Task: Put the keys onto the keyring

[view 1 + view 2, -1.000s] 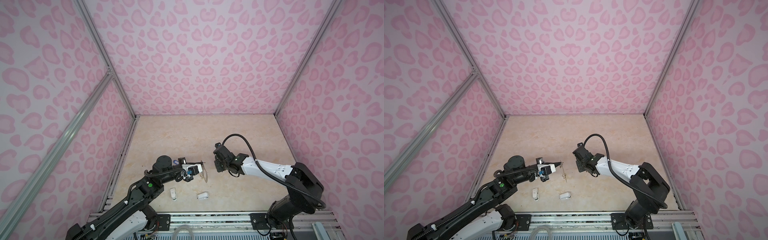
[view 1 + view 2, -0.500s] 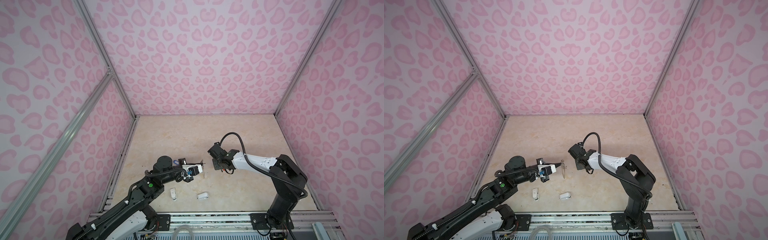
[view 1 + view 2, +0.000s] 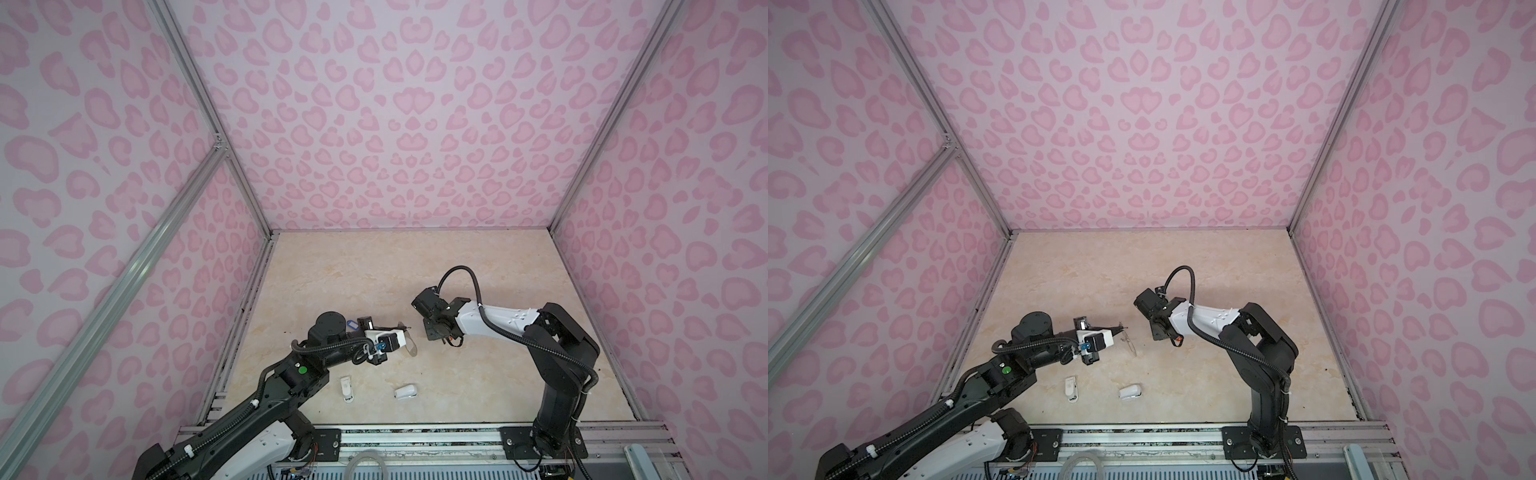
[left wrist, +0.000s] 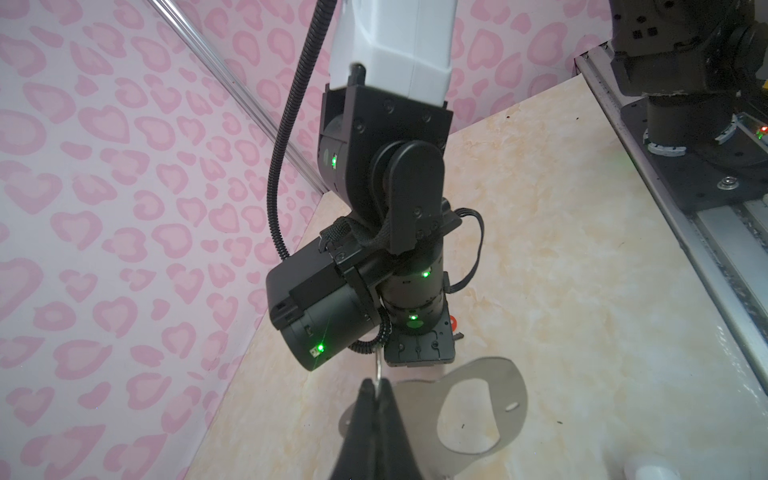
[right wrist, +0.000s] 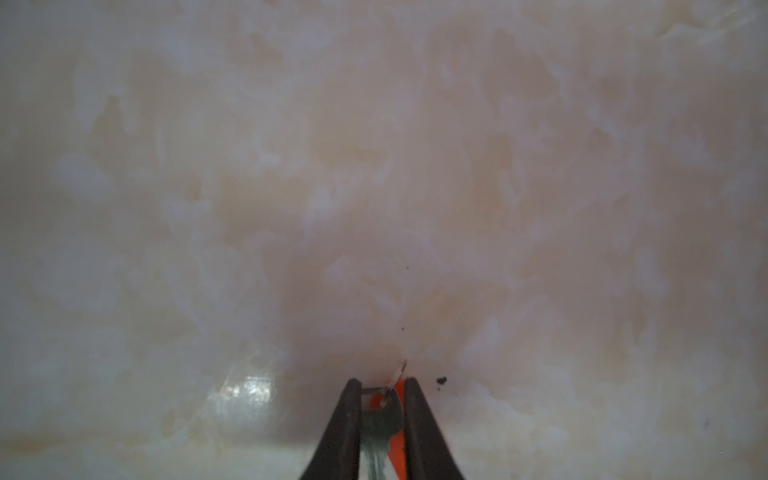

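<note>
My left gripper [image 4: 376, 384] is shut on a small wire ring [image 4: 379, 370] of the keyring [image 4: 478, 409], a flat grey plate with an oval cutout. In both top views the keyring [image 3: 410, 345] [image 3: 1128, 343] hangs tilted under the left fingertips [image 3: 405, 329]. My right gripper [image 5: 381, 384] points down close to the table. It is closing on a silver key [image 5: 380, 419] with an orange tag [image 5: 398, 451], which also shows in a top view [image 3: 450, 341]. A blue tag [image 3: 352, 325] lies behind the left arm; its key is hidden.
Two small white plastic objects [image 3: 346, 388] [image 3: 406, 392] lie near the front edge. Pink patterned walls close in the beige marble table [image 3: 415, 266] on three sides. A metal rail [image 3: 415, 432] with the arm bases runs along the front.
The right arm folded in and its gripper shifted slightly left toward the keyring, with its jaws narrowing onto the orange-tagged key. The left arm stayed still, but the keyring swung and turned.
</note>
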Robot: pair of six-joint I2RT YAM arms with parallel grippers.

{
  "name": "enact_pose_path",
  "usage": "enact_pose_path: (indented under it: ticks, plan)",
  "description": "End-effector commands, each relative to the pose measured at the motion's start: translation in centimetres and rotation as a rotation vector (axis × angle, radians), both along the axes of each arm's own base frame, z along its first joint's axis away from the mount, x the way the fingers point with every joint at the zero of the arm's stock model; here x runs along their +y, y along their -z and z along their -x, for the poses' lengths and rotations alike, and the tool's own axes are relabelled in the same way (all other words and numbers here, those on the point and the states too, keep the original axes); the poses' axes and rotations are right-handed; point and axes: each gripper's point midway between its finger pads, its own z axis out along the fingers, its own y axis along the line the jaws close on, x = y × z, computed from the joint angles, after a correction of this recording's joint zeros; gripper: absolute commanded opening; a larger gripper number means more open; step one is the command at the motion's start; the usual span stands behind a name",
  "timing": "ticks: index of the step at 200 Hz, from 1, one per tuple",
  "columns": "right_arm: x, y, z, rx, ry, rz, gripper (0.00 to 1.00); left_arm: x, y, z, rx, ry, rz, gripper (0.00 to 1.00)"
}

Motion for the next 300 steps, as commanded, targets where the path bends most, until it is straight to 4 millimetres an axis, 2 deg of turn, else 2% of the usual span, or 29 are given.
enact_pose_path:
  ticks: [1, 47, 80, 98, 139, 155, 172, 192, 217, 244, 267, 300]
  plan:
    - [-0.7, 0.2, 0.0, 0.0, 0.018, 0.035, 0.2, -0.2, -0.2, 0.2, -0.014, 0.017, 0.009, 0.03]
    - [-0.9, 0.6, 0.0, 0.009, 0.025, 0.051, 0.14, -0.2, -0.2, 0.2, -0.011, 0.019, 0.007, 0.03]
    - [-1.0, 0.5, 0.1, 0.013, 0.021, 0.057, 0.05, -0.2, -0.3, 0.2, -0.012, 0.019, 0.009, 0.03]
    - [-0.9, 0.1, 0.1, 0.004, 0.015, 0.053, 0.0, -0.2, -0.3, 0.2, -0.012, 0.02, 0.009, 0.03]
    - [-0.4, -1.8, 0.4, -0.023, -0.056, 0.044, 0.0, -0.3, -0.5, 0.2, -0.011, 0.026, 0.013, 0.03]
    - [0.3, -3.4, 0.6, -0.056, -0.141, 0.005, 0.0, -0.4, -0.7, 0.4, -0.018, 0.04, 0.018, 0.03]
    - [0.9, -6.0, 1.0, -0.133, -0.267, -0.05, 0.0, -0.5, -1.1, 0.9, -0.036, 0.069, 0.021, 0.03]
    - [1.5, -9.2, 2.3, -0.249, -0.47, -0.123, 0.0, -0.7, -1.5, 1.4, -0.055, 0.102, 0.019, 0.03]
    - [2.0, -13.1, 5.2, -0.412, -0.716, -0.216, 0.0, -0.9, -1.8, 1.8, -0.076, 0.138, 0.008, 0.03]
    - [2.7, -16.9, 9.6, -0.645, -1.007, -0.33, 0.0, -1.3, -1.5, 2.5, -0.082, 0.198, -0.015, 0.03]
    - [2.1, -19.9, 11.5, -0.797, -1.074, -0.415, 0.0, -1.7, -1.0, 3.0, -0.077, 0.253, -0.062, 0.03]
    - [2.2, -21.1, 13.5, -0.799, -1.191, -0.44, 0.0, -2.5, -0.9, 3.5, -0.057, 0.314, -0.083, 0.03]
